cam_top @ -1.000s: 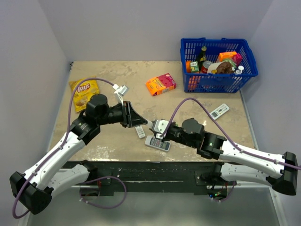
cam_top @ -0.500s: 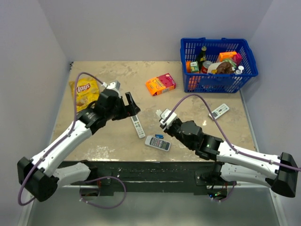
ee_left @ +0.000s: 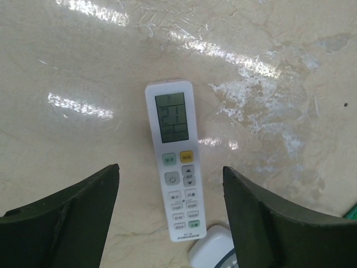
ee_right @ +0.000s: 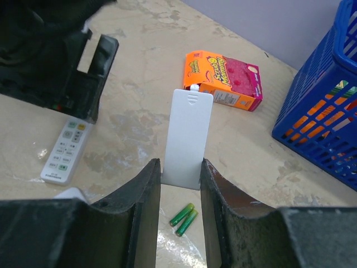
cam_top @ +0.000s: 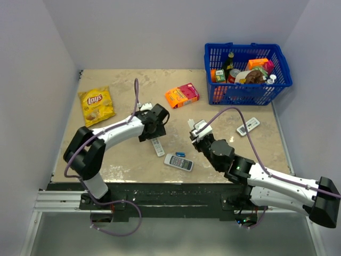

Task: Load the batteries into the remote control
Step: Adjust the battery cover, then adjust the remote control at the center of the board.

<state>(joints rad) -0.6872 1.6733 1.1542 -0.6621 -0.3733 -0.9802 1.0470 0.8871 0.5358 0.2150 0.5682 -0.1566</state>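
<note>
The slim white remote control (cam_top: 248,126) lies at the right of the table, just below the basket, with no gripper on it. The batteries lie below my right gripper. My right gripper (ee_right: 180,163) is shut on the near end of a flat plain white cover piece (ee_right: 187,134) that has an arrow and a small tab at its far end; it is held above the table (cam_top: 198,129). My left gripper (ee_left: 170,169) hangs open right above a white remote with a display (ee_left: 175,162), touching nothing.
A grey-white remote with button rows (cam_top: 178,162) and a small blue item (cam_top: 180,154) lie near the front. Two green cells (ee_right: 183,219) lie under my right gripper. An orange box (cam_top: 181,95), a chips bag (cam_top: 96,105) and a full blue basket (cam_top: 221,95) stand farther back.
My left gripper has opened and come down over the display remote now lying on the table. My right gripper has moved right from the grey-white remote, still holding the white piece.
</note>
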